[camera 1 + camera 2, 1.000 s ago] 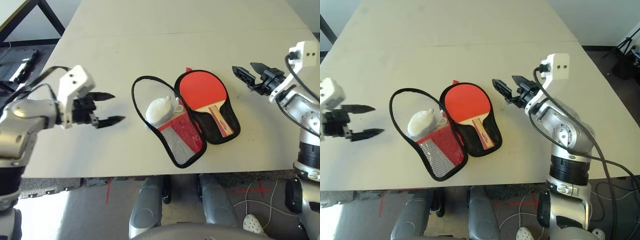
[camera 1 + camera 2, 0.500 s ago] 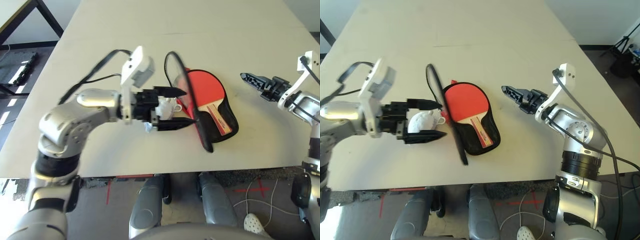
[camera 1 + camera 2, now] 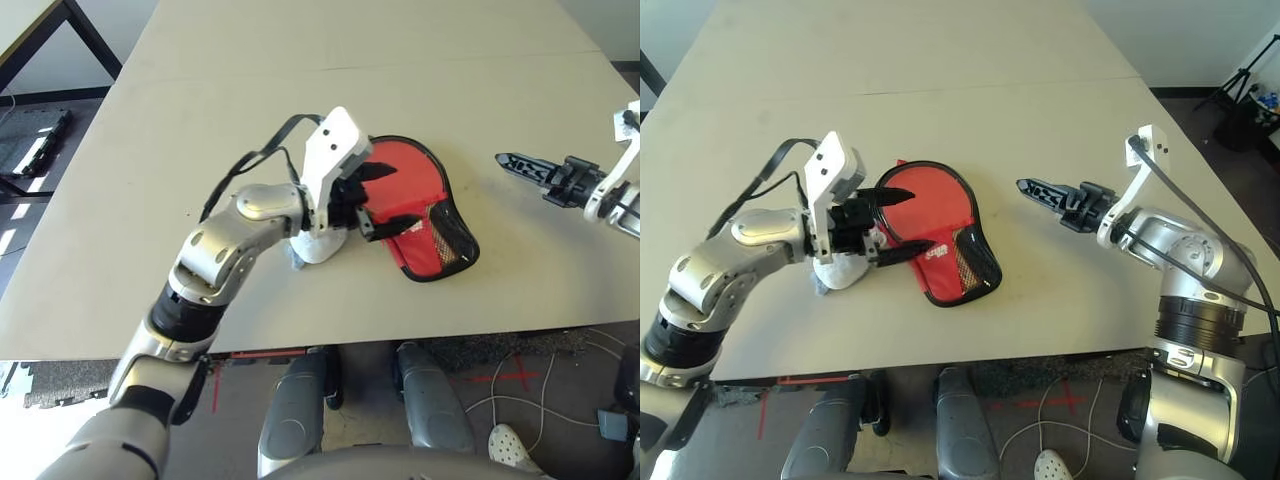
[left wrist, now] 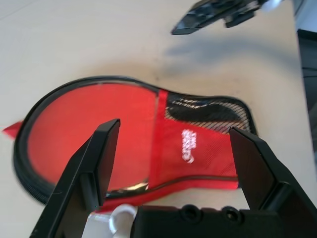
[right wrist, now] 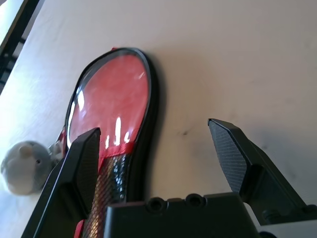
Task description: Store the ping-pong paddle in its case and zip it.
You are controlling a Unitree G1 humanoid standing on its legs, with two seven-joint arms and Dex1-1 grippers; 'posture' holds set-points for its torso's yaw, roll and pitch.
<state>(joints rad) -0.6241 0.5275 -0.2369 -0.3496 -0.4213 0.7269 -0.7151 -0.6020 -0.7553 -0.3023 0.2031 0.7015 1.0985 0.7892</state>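
The case lies folded shut on the table, red side up, with its black mesh pocket and white logo toward me. The ping-pong paddle shows through the case's clear window. My left gripper hovers open over the case's left half, holding nothing. Well apart from the case, my right gripper hangs open to its right, pointing at it. In the left wrist view the case lies just past my open fingers.
A soft whitish-grey lump sits on the table against the case's left edge, under my left wrist. The pale table stretches wide behind and to both sides. Its front edge runs close below the case.
The case's open flap has been swung over to the right and now lies shut over the paddle. My left arm followed it across. The right gripper drew back rightward.
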